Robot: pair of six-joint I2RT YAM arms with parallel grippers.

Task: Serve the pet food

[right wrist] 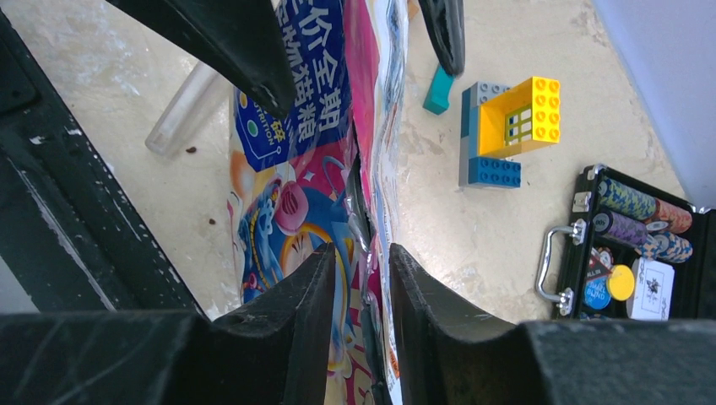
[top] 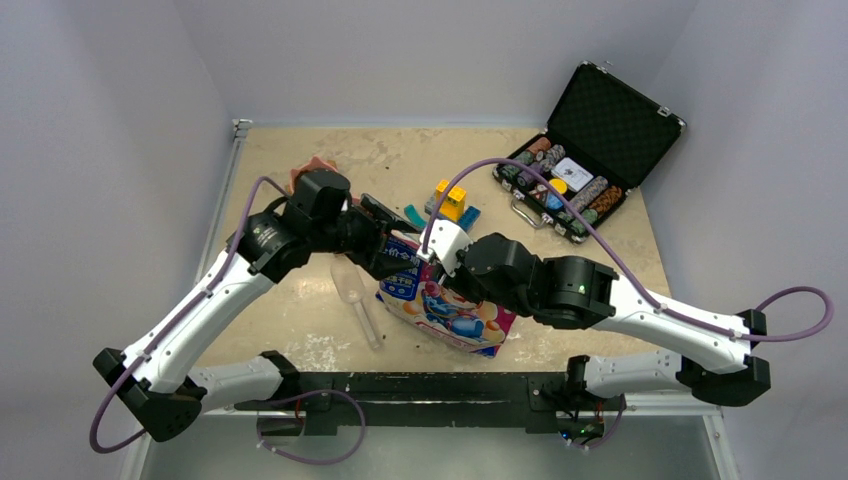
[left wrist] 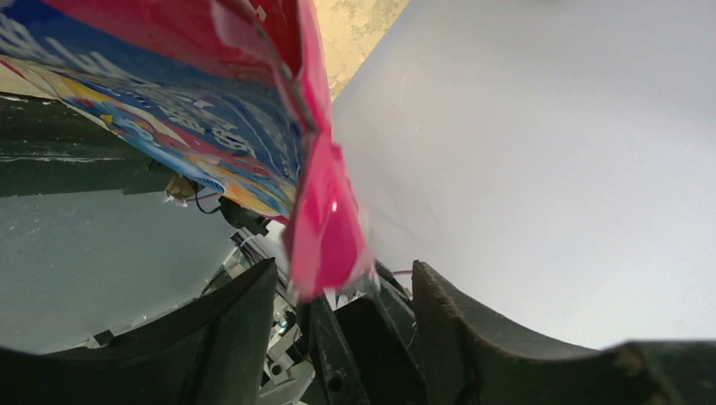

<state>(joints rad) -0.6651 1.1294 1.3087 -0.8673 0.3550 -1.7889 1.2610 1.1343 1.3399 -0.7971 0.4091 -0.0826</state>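
A glossy pink-and-blue pet food bag [top: 445, 310] lies tilted at the middle of a beige table [top: 290, 325], its top edge raised between two robot arms. The right gripper [right wrist: 363, 253] is closing on the bag's pink seam. The left gripper [left wrist: 342, 283] straddles the same top edge with its jaws apart. The kibble itself cannot be seen inside the bag. A clear plastic scoop [top: 352, 290] lies on the table just left of the bag. At the far right, an open black case [top: 612, 125] holds rows of multicoloured poker chips [top: 588, 193]. Yellow, grey and blue toy bricks [right wrist: 507, 126] sit between bag and case.
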